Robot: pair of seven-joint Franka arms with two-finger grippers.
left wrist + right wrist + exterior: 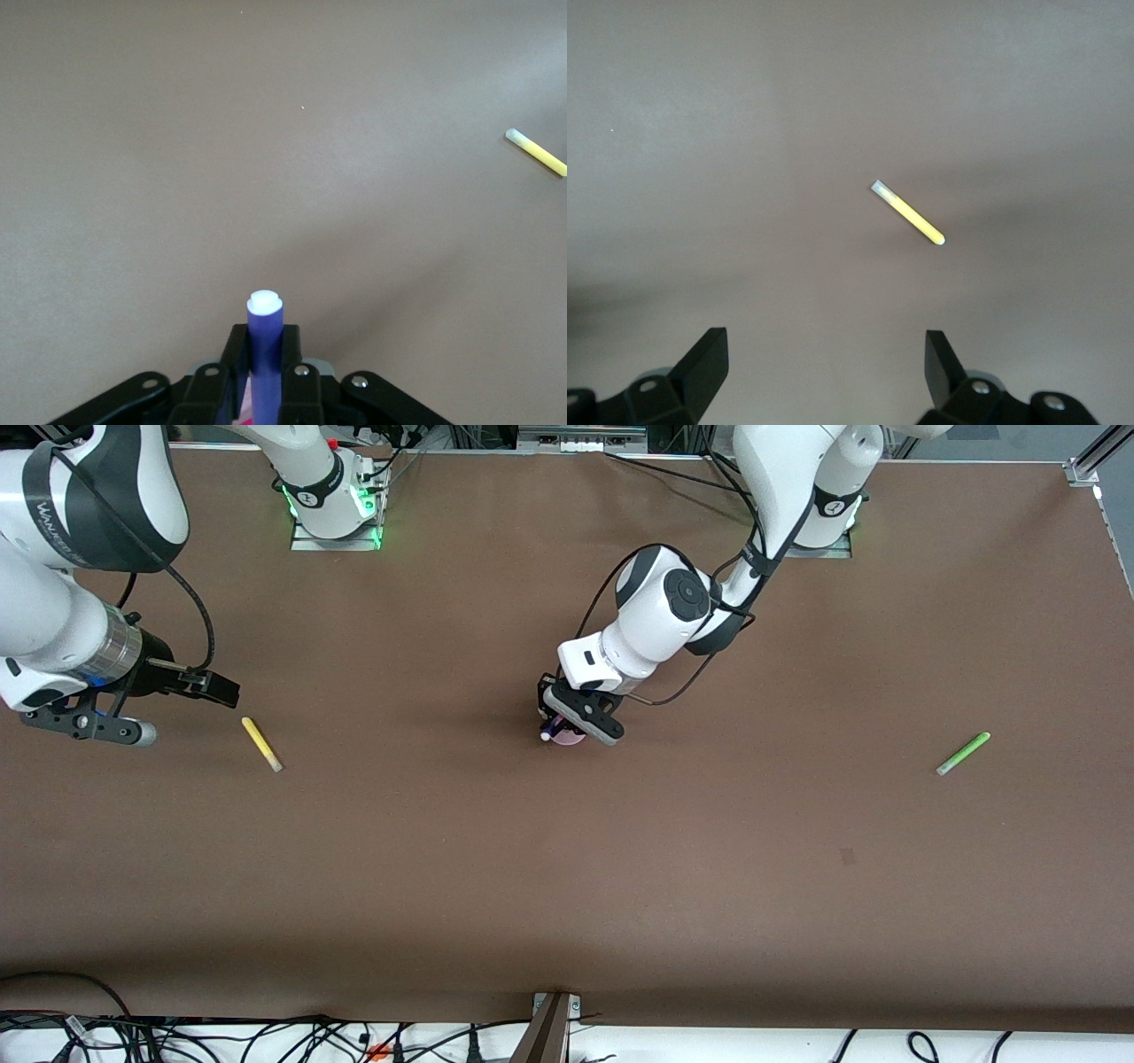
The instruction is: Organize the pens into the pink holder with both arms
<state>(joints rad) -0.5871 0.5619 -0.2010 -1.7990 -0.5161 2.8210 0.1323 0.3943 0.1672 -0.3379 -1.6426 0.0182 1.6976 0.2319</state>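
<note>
We see the left claw point(576, 724) clamping the dark purple pen point(264, 341) upright over the pink holder point(570, 738). The right claw point(824, 363) hangs wide open and empty above the desk point(567, 868) near the yellow pen point(261, 744), which lies flat.

The right arm point(80, 558) bears partly legible white lettering, "WANWEI".

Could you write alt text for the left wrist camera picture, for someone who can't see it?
The left gripper is shut on a dark purple pen that stands upright with its white end up, over the brown table. A yellow pen lies apart on the table near the picture's edge.
</note>
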